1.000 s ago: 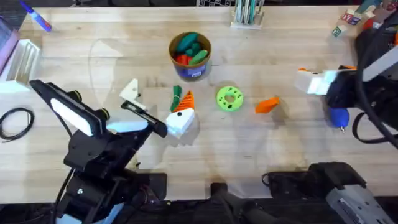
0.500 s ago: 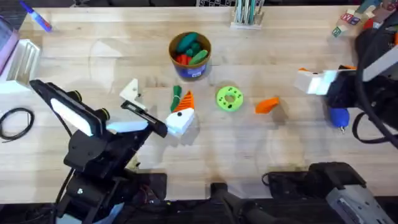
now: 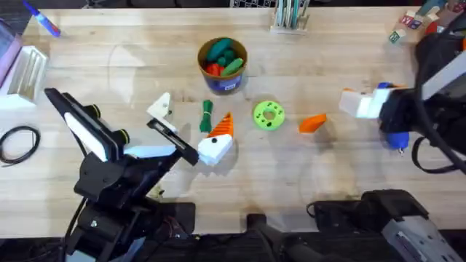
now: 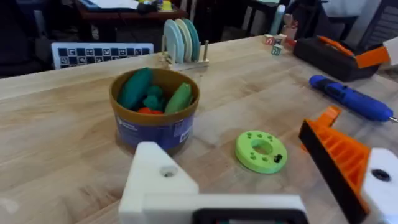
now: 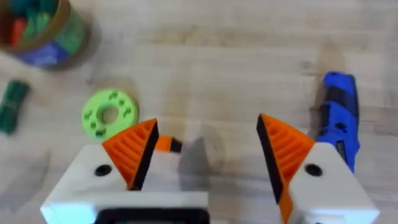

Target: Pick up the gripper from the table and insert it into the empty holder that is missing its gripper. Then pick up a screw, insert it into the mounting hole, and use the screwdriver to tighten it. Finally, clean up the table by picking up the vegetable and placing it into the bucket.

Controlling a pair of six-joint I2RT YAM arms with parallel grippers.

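The loose orange gripper (image 3: 313, 122) lies on the table right of the lime-green disc (image 3: 269, 115). My left gripper (image 3: 188, 127) is open; one jaw is the plain white holder (image 3: 162, 108) (image 4: 155, 180), the other carries an orange wedge (image 3: 222, 124) (image 4: 342, 162). The dark-green vegetable (image 3: 207, 116) lies between these jaws, below the tan bucket (image 3: 223, 64) (image 4: 155, 112). My right gripper (image 3: 360, 102) (image 5: 208, 124) is open above the table, right of the orange gripper (image 5: 166, 144). The blue screwdriver (image 3: 397, 137) (image 5: 339, 118) lies partly under the right arm.
A blue-and-red marker (image 3: 44, 22) and a white rack (image 3: 25, 65) sit at the far left, with a black cable loop (image 3: 18, 142) below. A holder with plates (image 3: 290, 14) stands at the back, toy blocks (image 3: 408, 22) at the back right.
The left gripper has shifted slightly right, its orange wedge now farther from the vegetable. The right gripper has moved a little left, toward the loose orange gripper.
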